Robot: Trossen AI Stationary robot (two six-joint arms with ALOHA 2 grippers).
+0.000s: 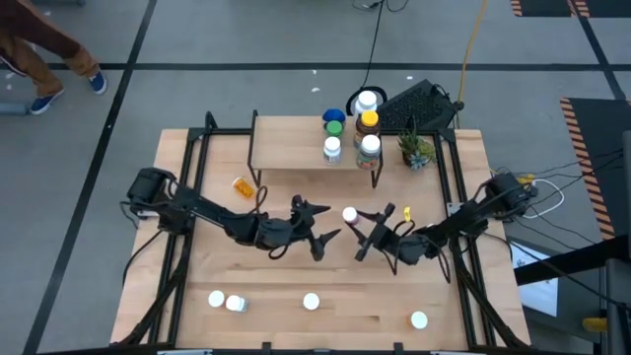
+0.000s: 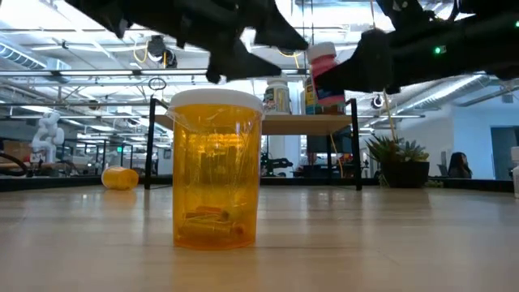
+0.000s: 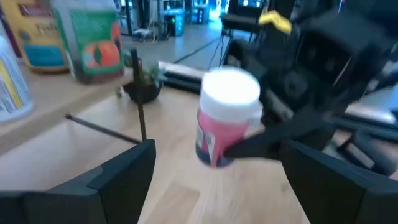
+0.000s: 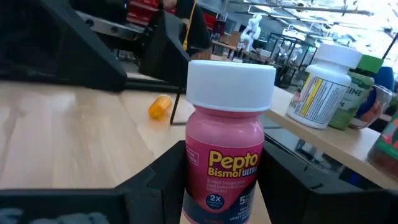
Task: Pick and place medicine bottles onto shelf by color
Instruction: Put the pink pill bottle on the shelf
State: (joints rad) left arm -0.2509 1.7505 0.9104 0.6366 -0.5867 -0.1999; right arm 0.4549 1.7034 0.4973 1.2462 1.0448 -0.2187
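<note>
The right claw (image 1: 367, 235) is clamped on a pink Pepto-Bismol bottle (image 4: 227, 165) with a white cap, one dark finger on each side of its body, holding it upright and clear of the desk (image 1: 286, 286), as the low view shows. The left claw (image 1: 320, 229) faces it from just across the bottle, its fingers spread wide and gripping nothing; the bottle stands between and slightly beyond its tips.

Beyond both claws sits the shelf (image 1: 291, 148), a light-wood board on black legs, with several bottles grouped at the end nearer the right arm: a blue-capped bottle (image 1: 334, 116), a green-capped bottle (image 1: 334, 128), an amber bottle (image 1: 368, 121) and white-capped ones.

An orange bottle (image 1: 242, 184) lies on its side near the left arm. Behind the claws, toward the desk's front edge, stands an orange vial (image 2: 216, 169) with a white cap, and more white-capped bottles are scattered there.
</note>
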